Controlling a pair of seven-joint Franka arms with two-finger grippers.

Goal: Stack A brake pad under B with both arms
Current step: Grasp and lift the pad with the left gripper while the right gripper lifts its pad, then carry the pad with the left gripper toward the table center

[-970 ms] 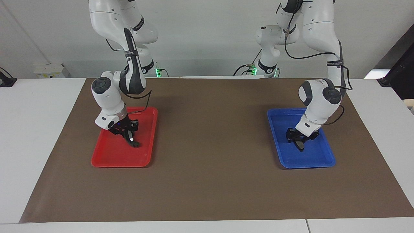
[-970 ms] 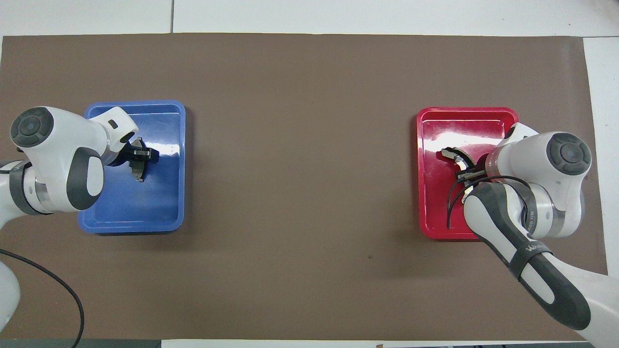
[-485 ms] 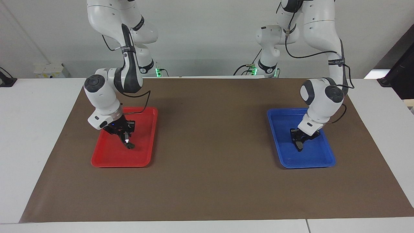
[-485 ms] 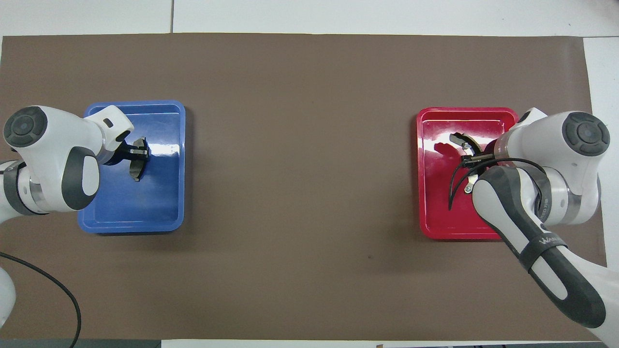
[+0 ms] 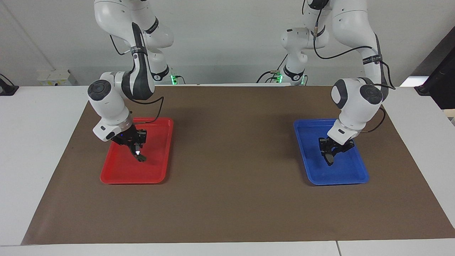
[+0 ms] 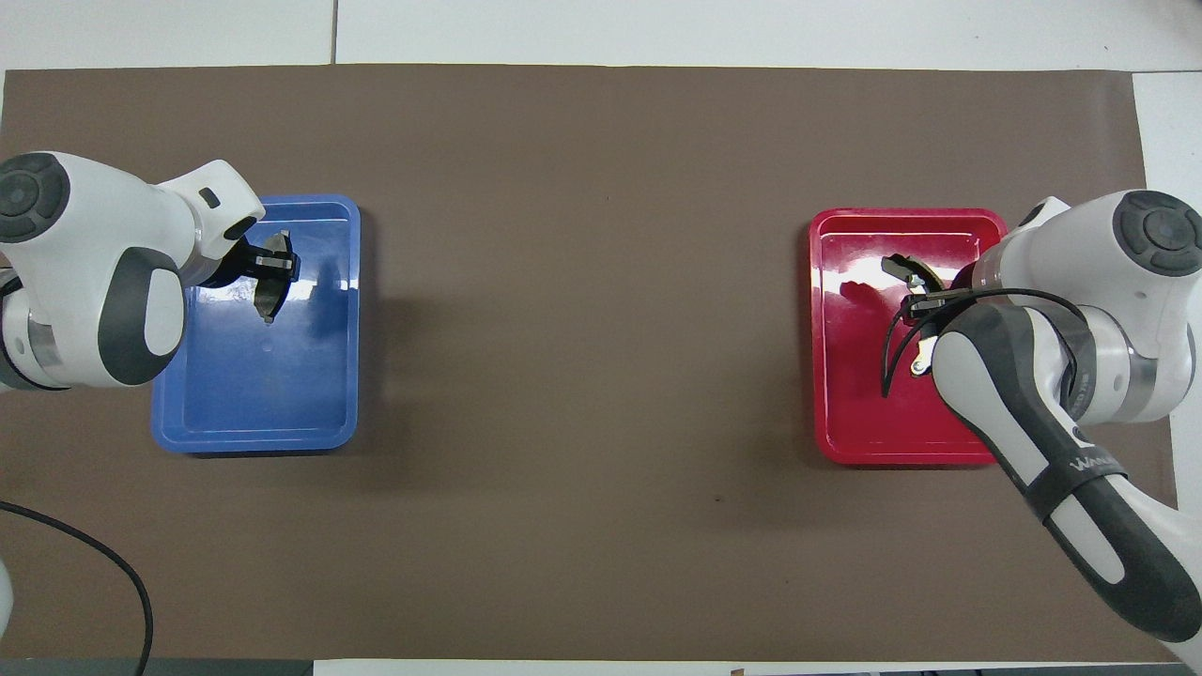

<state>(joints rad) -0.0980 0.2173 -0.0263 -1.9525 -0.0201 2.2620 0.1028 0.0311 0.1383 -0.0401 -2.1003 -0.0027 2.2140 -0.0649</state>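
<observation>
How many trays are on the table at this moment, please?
2. The blue tray lies toward the left arm's end of the table, the red tray toward the right arm's end, both on the brown mat.

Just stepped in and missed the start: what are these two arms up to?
Each arm has picked up one brake pad. The left end effector holds the A brake pad over the blue tray. The right end effector holds B, the longer curved pad, over the red tray. Both pads are off the trays; nothing is stacked yet.
</observation>
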